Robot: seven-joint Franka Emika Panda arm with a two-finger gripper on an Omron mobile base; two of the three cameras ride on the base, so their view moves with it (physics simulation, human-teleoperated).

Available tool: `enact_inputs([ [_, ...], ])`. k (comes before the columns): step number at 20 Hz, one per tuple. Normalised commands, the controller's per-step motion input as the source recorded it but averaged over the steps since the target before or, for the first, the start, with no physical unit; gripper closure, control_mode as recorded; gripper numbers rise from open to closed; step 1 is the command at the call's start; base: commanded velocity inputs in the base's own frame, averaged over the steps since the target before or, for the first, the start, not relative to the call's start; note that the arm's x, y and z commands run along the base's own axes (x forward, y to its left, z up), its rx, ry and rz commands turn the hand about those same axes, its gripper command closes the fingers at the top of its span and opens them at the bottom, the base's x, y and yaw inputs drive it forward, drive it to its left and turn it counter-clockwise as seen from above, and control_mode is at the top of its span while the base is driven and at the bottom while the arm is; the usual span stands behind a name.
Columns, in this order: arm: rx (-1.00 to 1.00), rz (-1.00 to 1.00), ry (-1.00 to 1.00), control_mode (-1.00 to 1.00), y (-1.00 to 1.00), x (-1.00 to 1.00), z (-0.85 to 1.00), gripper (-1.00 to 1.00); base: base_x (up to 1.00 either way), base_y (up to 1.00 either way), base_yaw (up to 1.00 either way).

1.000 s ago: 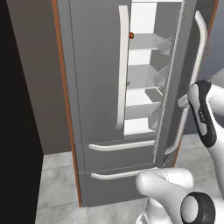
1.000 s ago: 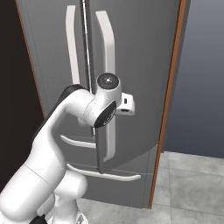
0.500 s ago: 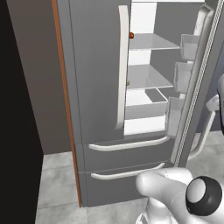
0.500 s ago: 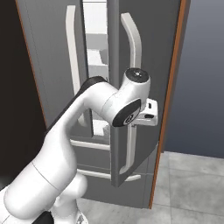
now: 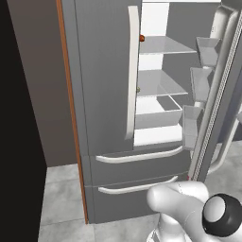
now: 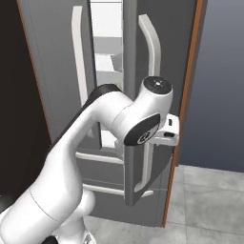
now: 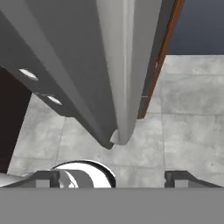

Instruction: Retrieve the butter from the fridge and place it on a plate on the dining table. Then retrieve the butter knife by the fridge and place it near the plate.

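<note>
The fridge [image 5: 104, 94] is dark grey; its left door is closed and its right door [image 5: 222, 94] is swung wide, baring white shelves and door bins. In the hand view my gripper [image 7: 113, 177] is open, its fingertips [image 7: 48, 177] far apart, and the lower end of the door's long white handle [image 7: 120, 131] hangs just ahead, untouched. My hand [image 6: 167, 135] sits beside that handle [image 6: 150, 43] at mid height. A tiny pale speck [image 5: 138, 90] on the middle shelf is too small to name. The butter, plate, dining table and butter knife are out of view.
A small reddish-brown round item [image 5: 142, 38] lies on an upper shelf. Two bottom drawers [image 5: 137, 182] with white handles stand below. A brown panel [image 6: 188, 105] and a dark wall flank the fridge. Grey tiled floor [image 7: 188, 113] lies under the open door.
The right fridge door has swung from slightly ajar to wide open. My gripper, shut on the door handle before, has opened and let it go.
</note>
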Motion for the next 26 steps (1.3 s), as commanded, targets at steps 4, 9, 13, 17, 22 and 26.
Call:
enact_inputs([
  [4, -0.15, -0.16, 0.02, -1.00, 0.77, -0.31, 0.26, -1.00, 0.00, 0.00, 0.00],
  [9, -0.39, -0.16, 0.23, -1.00, 0.99, -0.03, 0.28, -1.00, 0.00, 0.00, 0.00],
  [13, -0.37, -0.17, 0.24, -1.00, 0.68, 0.02, 0.01, -1.00, 0.00, 0.00, 0.00],
  [17, -0.35, -0.13, 0.18, -1.00, 0.49, 0.32, 0.00, -1.00, 0.00, 0.00, 0.00],
  [22, -0.28, 0.00, 0.39, -1.00, 0.20, 0.39, 0.00, -1.00, 0.00, 0.00, 0.00],
  [26, -0.16, 0.00, 0.16, -1.00, 0.19, 0.32, -0.01, -1.00, 0.00, 0.00, 0.00],
])
